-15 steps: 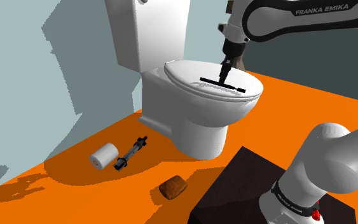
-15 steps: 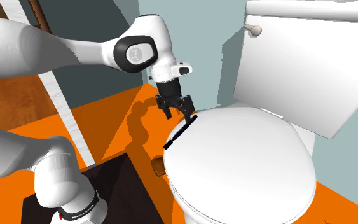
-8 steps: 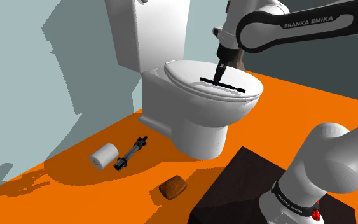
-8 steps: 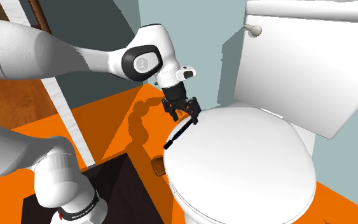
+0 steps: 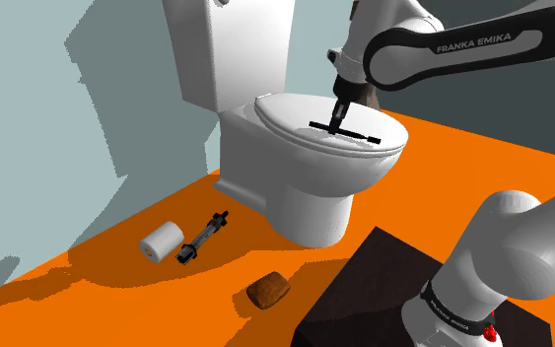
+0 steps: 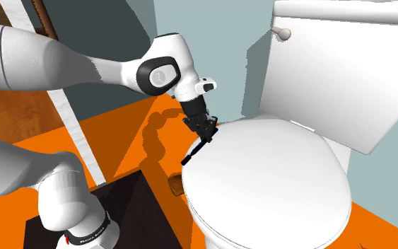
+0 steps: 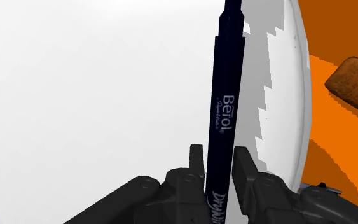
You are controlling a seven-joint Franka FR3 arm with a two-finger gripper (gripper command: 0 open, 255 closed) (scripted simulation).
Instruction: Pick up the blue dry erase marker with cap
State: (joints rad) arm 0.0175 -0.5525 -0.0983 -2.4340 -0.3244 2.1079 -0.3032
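Observation:
A dark navy marker (image 5: 356, 134) with white lettering lies across the shut white toilet lid (image 5: 295, 110), near the lid's edge. My gripper (image 5: 338, 125) comes down onto it from above, close to one end. In the second exterior view the gripper (image 6: 205, 136) sits over the upper end of the marker (image 6: 192, 153). In the wrist view the marker (image 7: 224, 95) runs straight away from the hand, and both black fingers (image 7: 197, 167) press against its sides. The gripper (image 7: 217, 164) is shut on it. The marker rests on the lid.
The toilet tank (image 5: 228, 49) rises behind the lid. On the orange floor (image 5: 117, 286) lie a white paper roll (image 5: 162, 240), a black rod-like tool (image 5: 204, 237) and a brown block (image 5: 268, 291). The dark stand (image 5: 374, 281) is at the lower right.
The hand has turned about its axis and its fingers have come together on the marker. The marker lies where it did.

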